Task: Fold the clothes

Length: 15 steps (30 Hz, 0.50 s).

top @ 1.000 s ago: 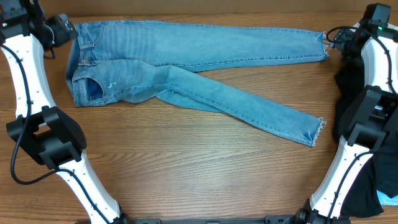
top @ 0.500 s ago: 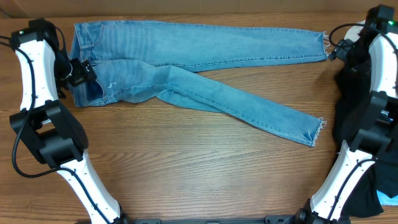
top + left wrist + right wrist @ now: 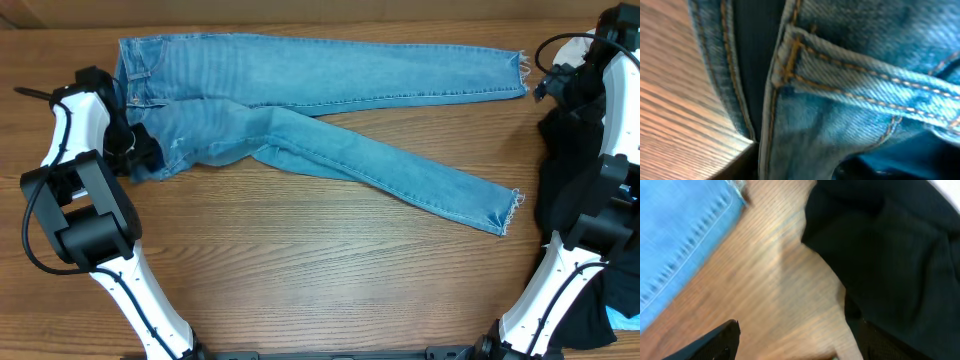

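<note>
Jeans [image 3: 300, 78] of light blue denim lie flat along the far edge of the wooden table [image 3: 300, 290]. The waistband is toward the far left corner. One leg runs straight along the far edge to a frayed hem near the far right corner, and the other slants toward the middle of the right side. The left gripper [image 3: 135, 152] rests at the near left corner of the waist, touching the denim. Its wrist view is filled with blurred stitched seams and the two fingertips are only dark blurs at the bottom edge, so I cannot tell whether its jaws pinch the cloth. Near the far right corner the right gripper [image 3: 553, 82] hangs just beside the straight leg's hem, jaws spread wide over bare wood, holding nothing. Its fingertips [image 3: 715, 340] show just above the frame's bottom edge. A black garment [image 3: 570, 150] lies beside it, partly hidden behind the right arm.
</note>
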Each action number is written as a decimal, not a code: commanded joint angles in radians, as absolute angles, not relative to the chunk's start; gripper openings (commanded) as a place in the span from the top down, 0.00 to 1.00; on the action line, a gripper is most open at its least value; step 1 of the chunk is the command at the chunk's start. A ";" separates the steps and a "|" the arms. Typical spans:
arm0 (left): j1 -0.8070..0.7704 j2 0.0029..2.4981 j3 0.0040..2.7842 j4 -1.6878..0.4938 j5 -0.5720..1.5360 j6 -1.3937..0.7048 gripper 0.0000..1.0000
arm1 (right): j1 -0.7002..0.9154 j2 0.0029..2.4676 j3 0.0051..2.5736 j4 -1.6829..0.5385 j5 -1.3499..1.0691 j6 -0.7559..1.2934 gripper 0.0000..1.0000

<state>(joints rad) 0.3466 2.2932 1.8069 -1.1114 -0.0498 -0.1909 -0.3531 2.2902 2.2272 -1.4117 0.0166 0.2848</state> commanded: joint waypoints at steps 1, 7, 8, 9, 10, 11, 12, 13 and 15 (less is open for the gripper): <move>0.356 2.275 1.783 -1.163 -0.087 -0.184 0.95 | -0.366 2.272 2.245 -1.498 0.043 0.293 0.21; 0.432 2.238 1.785 -1.258 -0.186 -0.260 0.96 | -0.379 2.272 2.245 -1.630 0.043 0.288 0.20; 0.447 2.232 1.785 -1.269 -0.201 -0.268 0.96 | -0.382 2.272 2.245 -1.649 0.043 0.289 0.20; 0.464 2.225 1.785 -1.279 -0.212 -0.279 0.96 | -0.386 2.272 2.245 -1.667 0.043 0.288 0.19; 0.481 2.218 1.785 -1.287 -0.213 -0.291 0.96 | -0.389 2.272 2.245 -1.675 0.043 0.289 0.20; 0.498 2.211 1.785 -1.291 -0.204 -0.294 0.96 | -0.393 2.272 2.245 -1.683 0.042 0.289 0.20; 0.512 2.207 1.785 -1.293 -0.192 -0.292 0.96 | -0.396 2.271 2.245 -1.691 0.042 0.289 0.19; 0.524 2.202 1.785 -1.294 -0.179 -0.292 0.96 | -0.400 2.268 2.245 -1.694 0.035 0.289 0.20; 0.543 2.199 1.785 -1.293 -0.157 -0.291 0.96 | -0.402 2.251 2.245 -1.694 0.002 0.280 0.20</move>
<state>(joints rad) 0.5041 2.2471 1.7924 -1.2915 -0.1326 -0.2531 -0.3916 2.2902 2.2272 -1.6951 0.0299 0.2871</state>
